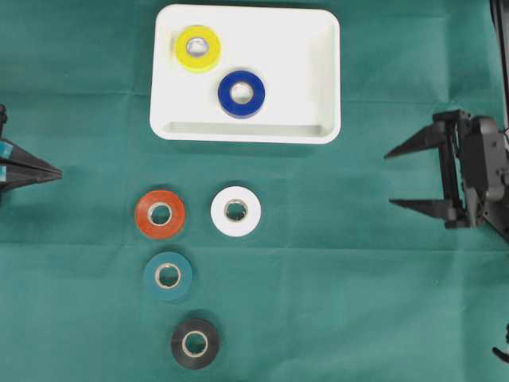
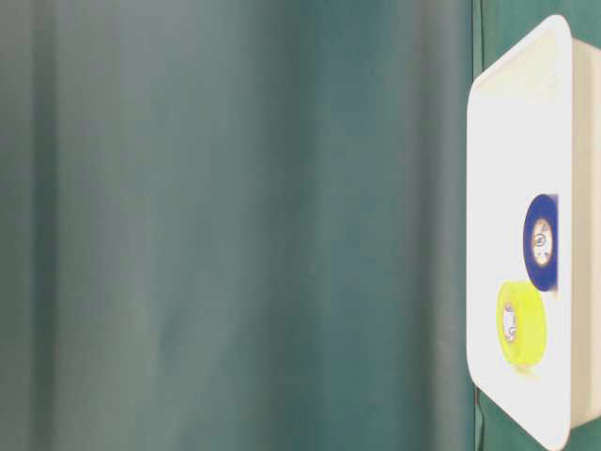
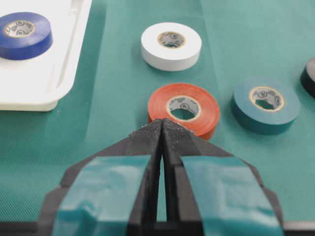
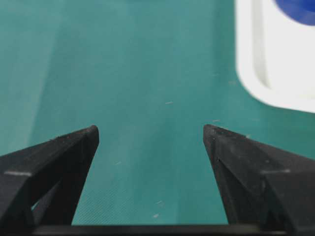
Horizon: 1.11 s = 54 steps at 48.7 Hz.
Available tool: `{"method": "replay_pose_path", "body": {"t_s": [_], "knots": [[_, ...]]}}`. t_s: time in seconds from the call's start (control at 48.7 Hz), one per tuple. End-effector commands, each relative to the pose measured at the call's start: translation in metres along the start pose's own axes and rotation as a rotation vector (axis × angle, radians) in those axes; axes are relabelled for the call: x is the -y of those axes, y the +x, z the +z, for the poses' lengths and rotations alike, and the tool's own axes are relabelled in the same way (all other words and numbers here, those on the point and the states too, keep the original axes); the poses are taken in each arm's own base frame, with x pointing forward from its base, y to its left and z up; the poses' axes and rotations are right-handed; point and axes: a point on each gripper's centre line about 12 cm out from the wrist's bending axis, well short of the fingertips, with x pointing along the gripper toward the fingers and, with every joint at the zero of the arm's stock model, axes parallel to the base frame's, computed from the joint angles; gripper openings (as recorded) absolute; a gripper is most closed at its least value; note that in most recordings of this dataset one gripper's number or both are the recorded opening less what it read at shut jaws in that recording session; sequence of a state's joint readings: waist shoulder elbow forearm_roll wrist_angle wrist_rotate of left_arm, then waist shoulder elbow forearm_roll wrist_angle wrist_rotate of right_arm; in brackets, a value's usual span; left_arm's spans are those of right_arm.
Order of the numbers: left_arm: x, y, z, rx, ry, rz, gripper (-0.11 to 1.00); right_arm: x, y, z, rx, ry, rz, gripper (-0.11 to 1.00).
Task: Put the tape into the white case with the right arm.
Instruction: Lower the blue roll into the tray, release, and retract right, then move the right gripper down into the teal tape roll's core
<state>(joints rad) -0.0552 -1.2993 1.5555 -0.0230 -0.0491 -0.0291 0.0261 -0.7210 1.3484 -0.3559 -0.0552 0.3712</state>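
Observation:
The white case (image 1: 318, 79) lies at the top middle of the green cloth and holds a yellow tape roll (image 1: 198, 48) and a blue tape roll (image 1: 242, 93). Below it on the cloth lie a white tape roll (image 1: 235, 211), an orange one (image 1: 160, 214), a teal one (image 1: 168, 275) and a black one (image 1: 195, 343). My right gripper (image 1: 389, 178) hovers at the right edge, open, with nothing between its fingers, well right of the white roll. My left gripper (image 1: 59, 172) rests shut at the left edge, pointing at the orange roll (image 3: 183, 107).
In the right wrist view, only bare green cloth lies between my fingers, with the case's corner (image 4: 275, 73) at the upper right. The table-level view shows the case (image 2: 512, 141) on edge at the right.

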Motion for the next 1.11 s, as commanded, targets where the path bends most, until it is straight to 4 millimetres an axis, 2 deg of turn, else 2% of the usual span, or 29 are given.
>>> {"method": "replay_pose_path", "body": {"t_s": [0.0, 0.534, 0.699, 1.089], "knots": [[0.0, 0.001, 0.006, 0.014, -0.005, 0.003, 0.01, -0.007, 0.0, 0.001, 0.007, -0.017, 0.03, 0.55], [0.0, 0.001, 0.007, 0.019, -0.005, 0.002, 0.01, -0.012, 0.003, 0.001, -0.006, -0.036, 0.056, 0.55], [0.0, 0.001, 0.006, 0.015, -0.005, 0.003, 0.01, -0.015, 0.008, 0.007, -0.001, -0.041, 0.071, 0.55], [0.0, 0.001, 0.006, 0.016, -0.004, 0.004, 0.01, -0.034, 0.051, 0.035, -0.066, -0.085, 0.123, 0.55]]}}
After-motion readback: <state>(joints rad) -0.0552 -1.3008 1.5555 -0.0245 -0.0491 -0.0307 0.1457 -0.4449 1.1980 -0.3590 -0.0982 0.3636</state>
